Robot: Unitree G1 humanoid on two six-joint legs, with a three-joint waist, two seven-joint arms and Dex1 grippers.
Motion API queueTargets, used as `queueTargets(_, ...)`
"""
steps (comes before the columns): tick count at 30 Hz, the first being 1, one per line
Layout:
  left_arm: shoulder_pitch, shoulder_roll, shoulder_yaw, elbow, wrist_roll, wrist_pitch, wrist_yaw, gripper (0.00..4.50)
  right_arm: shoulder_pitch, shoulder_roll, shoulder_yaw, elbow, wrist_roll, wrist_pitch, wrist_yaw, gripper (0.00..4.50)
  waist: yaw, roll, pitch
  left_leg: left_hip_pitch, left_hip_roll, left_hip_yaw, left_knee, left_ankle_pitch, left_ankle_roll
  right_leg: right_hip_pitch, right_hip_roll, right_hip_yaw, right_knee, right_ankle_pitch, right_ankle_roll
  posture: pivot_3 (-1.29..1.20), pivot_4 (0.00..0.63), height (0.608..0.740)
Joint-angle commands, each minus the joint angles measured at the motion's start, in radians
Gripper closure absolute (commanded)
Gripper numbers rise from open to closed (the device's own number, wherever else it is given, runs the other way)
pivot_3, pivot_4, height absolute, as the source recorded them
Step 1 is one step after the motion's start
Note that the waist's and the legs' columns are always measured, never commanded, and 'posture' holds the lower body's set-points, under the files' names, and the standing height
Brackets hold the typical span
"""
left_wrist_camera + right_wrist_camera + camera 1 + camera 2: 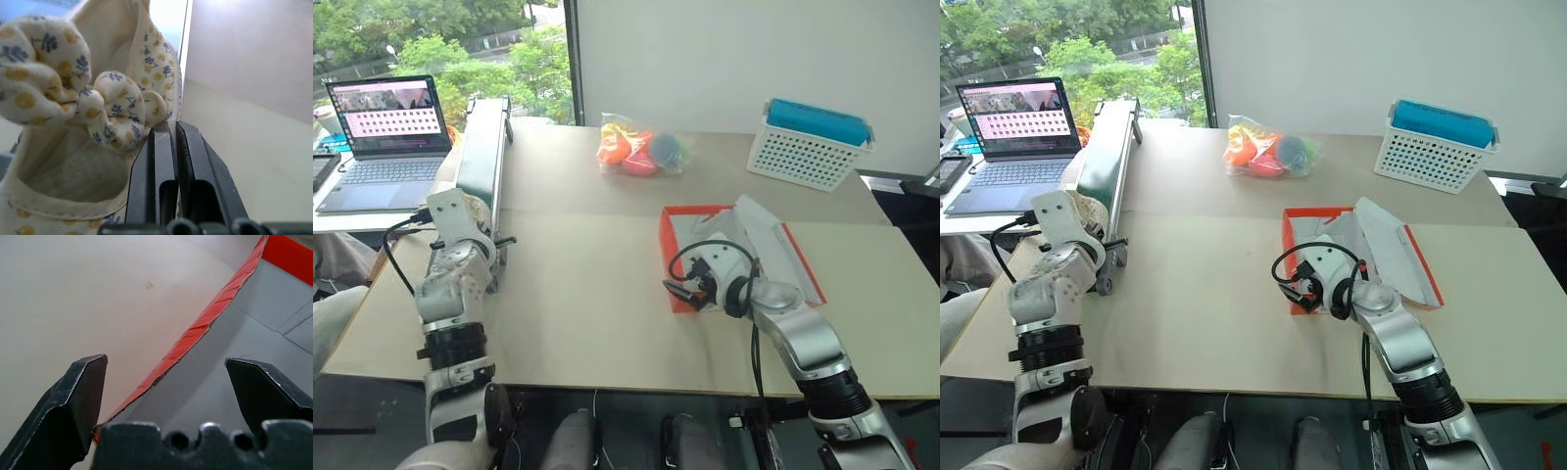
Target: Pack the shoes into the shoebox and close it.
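Step in hand, by the look of it: first shoe picked up, not yet carried to the box. Left claw (168,142) pressed together, pinching the side wall of a cream shoe (73,127) printed with small blue sprigs and yellow dots, a fabric bow just beside the fingertips. Held at the left edge of the bench (607,294), close by a long grey-green rail (481,147).

Right claw (166,382) spread wide, straddling the near-left wall of the orange-red shoebox (680,257), one finger outside over bare bench, the other inside, not gripping it.

Next move likely calls for carrying the shoe across the bench, toward the right claw, and lowering it into the open tray.

Shoebox: lid flipped open beyond the right claw, white paper lining inside, no shoe seen in it. Farther off, white perforated basket (803,152) with a teal top, and a clear bag of orange and blue toys (638,147).
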Motion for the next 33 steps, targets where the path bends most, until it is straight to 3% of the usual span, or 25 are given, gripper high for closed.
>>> queueTargets(1,-0.009,-0.015,-0.055,-0.113,0.036,-0.171,0.006,4.45,-0.014,0.005,-0.019,-0.013,-0.008,-0.001,-0.006,0.00,-0.001,-0.001,0.001,-0.001,0.000,0.000,0.000,0.000,0.000,-0.001,0.000,0.000,-0.001,0.000,0.000,0.00,0.150,0.699)
queueTargets(11,0.002,-0.081,-0.136,-0.175,-0.002,-0.257,-0.058,4.45,-0.041,0.045,-0.072,0.015,0.014,0.022,-0.035,0.00,-0.008,-0.002,0.001,-0.001,0.000,0.001,0.000,-0.001,0.002,0.000,0.000,0.000,-0.002,0.001,0.001,0.00,0.150,0.699)
queueTargets(14,-0.001,-0.097,-0.160,-0.167,-0.015,-0.247,-0.083,4.45,-0.133,0.138,-0.232,0.066,0.118,0.128,-0.103,0.00,-0.013,-0.002,0.002,-0.001,0.000,0.001,0.001,-0.001,0.003,0.000,0.001,0.000,-0.002,0.001,0.001,0.00,0.150,0.699)
queueTargets(16,-0.010,-0.129,-0.157,-0.153,-0.032,-0.228,-0.072,4.45,-0.281,0.211,-0.380,0.162,0.194,0.236,-0.191,0.00,-0.017,-0.001,0.002,-0.001,0.000,0.001,0.001,0.000,0.003,0.000,0.001,0.000,-0.001,0.001,0.001,0.00,0.150,0.699)
queueTargets(18,-0.013,-0.154,-0.161,-0.145,-0.042,-0.213,-0.066,4.45,-0.377,0.250,-0.450,0.212,0.245,0.311,-0.225,0.00,-0.023,-0.001,0.002,-0.002,0.000,0.001,0.001,0.000,0.003,-0.001,0.001,0.000,0.000,0.002,0.001,0.00,0.150,0.699)
queueTargets(24,0.001,-0.224,-0.252,-0.158,-0.043,-0.205,-0.104,4.45,-0.651,0.372,-0.559,0.369,0.339,0.527,-0.319,0.00,-0.033,-0.001,0.002,-0.003,0.001,0.002,-0.001,0.000,0.003,-0.003,0.002,0.000,0.001,0.001,0.001,0.00,0.150,0.699)
queueTargets(33,0.024,-0.262,-0.342,-0.185,-0.041,-0.192,-0.156,4.45,-0.752,0.447,-0.626,0.491,0.380,0.547,-0.382,0.00,-0.035,0.000,0.002,-0.010,0.000,0.002,0.001,0.000,0.004,-0.009,0.002,0.000,0.003,0.002,0.001,0.00,0.150,0.699)
